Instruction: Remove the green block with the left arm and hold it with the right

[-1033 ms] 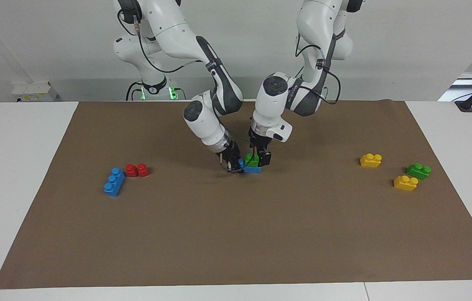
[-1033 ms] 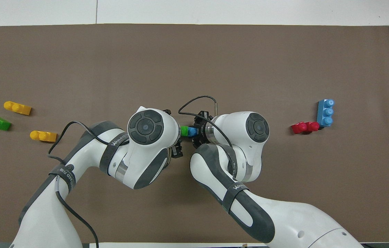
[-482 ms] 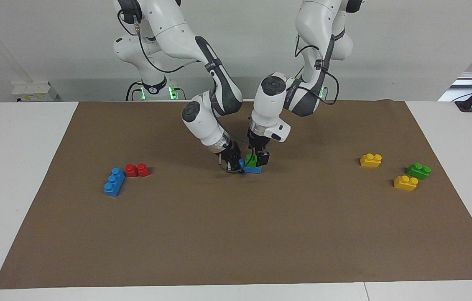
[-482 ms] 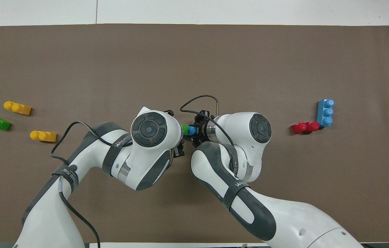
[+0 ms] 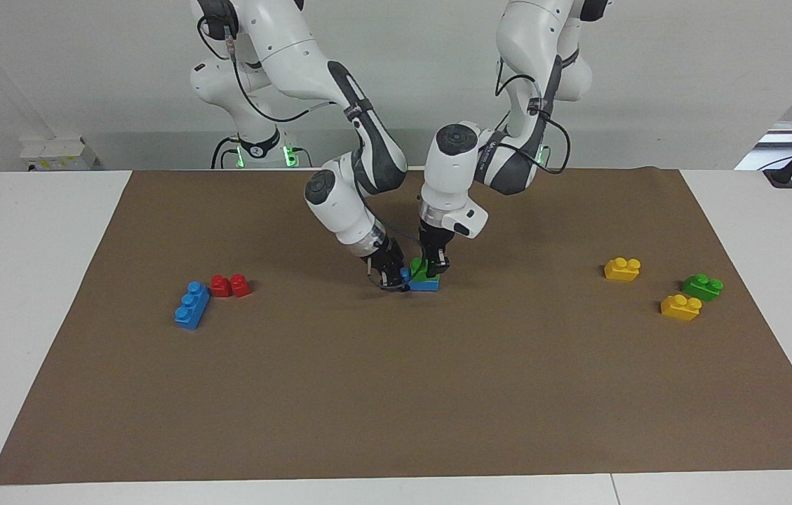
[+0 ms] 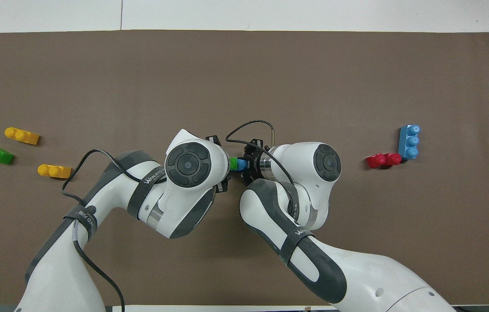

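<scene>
Green block: we see the green block [image 5: 421,268] at the centre of the facing frame, seated on a blue brick [image 5: 426,284] that rests on the brown mat [image 5: 396,393] covering the table [image 5: 24,280]; only a sliver of it shows in the overhead frame.
Left hand: the left hand [image 5: 433,268] comes straight down onto the green block and looks closed around it.
Right hand: the right hand [image 5: 393,280] comes in at a slant and pinches the end of the blue brick low at the mat.
Risk, stud grip: we judge the studs may hold harder than the pinch on the blue brick; then both bricks rise together.
Risk, slip: a tilted pull could lever the green block out of the left hand's fingers.
Risk, crowding: the two hands sit almost touching, so a sideways wrench could knock them together.
Bystanders: red brick [image 5: 230,285] and long blue brick [image 5: 191,304] centre-left, two yellow bricks [image 5: 622,268] and a darker green brick [image 5: 702,286] centre-right, all well apart.
</scene>
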Tool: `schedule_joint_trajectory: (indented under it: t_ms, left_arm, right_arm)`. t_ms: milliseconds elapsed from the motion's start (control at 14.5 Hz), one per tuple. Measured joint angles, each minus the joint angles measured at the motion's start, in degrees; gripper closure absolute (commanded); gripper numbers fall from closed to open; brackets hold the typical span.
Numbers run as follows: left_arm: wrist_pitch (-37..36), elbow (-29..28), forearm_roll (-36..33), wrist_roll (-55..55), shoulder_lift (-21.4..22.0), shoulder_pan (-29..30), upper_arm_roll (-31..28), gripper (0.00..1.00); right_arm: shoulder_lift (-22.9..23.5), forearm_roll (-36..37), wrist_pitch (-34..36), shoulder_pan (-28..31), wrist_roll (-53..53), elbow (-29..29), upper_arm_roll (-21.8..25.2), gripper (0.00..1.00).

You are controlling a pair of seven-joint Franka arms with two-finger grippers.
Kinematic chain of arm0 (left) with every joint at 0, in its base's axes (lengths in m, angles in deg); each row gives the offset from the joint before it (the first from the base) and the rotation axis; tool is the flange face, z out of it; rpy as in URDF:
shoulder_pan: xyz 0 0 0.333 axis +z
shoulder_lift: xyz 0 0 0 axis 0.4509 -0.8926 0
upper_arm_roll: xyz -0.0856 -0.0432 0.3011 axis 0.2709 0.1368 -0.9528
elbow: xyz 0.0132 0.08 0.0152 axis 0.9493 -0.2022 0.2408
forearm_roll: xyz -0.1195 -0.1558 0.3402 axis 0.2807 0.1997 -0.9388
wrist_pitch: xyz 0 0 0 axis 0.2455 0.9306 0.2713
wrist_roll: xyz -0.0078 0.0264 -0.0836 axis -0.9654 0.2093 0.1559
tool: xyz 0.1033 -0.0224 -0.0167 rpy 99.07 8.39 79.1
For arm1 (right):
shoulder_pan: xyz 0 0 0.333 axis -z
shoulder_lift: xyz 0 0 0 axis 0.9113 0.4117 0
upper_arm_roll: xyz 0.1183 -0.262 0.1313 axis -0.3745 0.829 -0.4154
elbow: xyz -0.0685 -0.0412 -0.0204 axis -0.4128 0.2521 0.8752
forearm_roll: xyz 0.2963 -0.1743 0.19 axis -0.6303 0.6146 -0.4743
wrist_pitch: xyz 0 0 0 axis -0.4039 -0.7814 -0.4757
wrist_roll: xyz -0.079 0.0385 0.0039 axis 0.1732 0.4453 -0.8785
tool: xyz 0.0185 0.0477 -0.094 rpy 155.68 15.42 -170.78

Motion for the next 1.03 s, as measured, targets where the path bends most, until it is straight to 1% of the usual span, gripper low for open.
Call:
schedule_joint_trajectory:
  t_ms: [551,826,1033]
  left_arm:
    - [-0.9,0.3,0.0,-2.7,0.4,0.1,0.0,1.00]
    - [-5.2,1.0,0.0,-3.7,3.4,0.3,-0.3,1.00]
    - [-7.2,1.1,0.0,-4.4,5.8,1.1,-0.8,1.00]
  right_arm:
    - [0.0,0.0,0.0,0.0,-0.1,0.0,0.0,1.00]
    - [0.0,-0.2,-0.1,0.0,-0.1,0.0,0.0,1.00]
    - [0.0,-0.2,-0.1,0.2,-0.1,0.0,0.1,1.00]
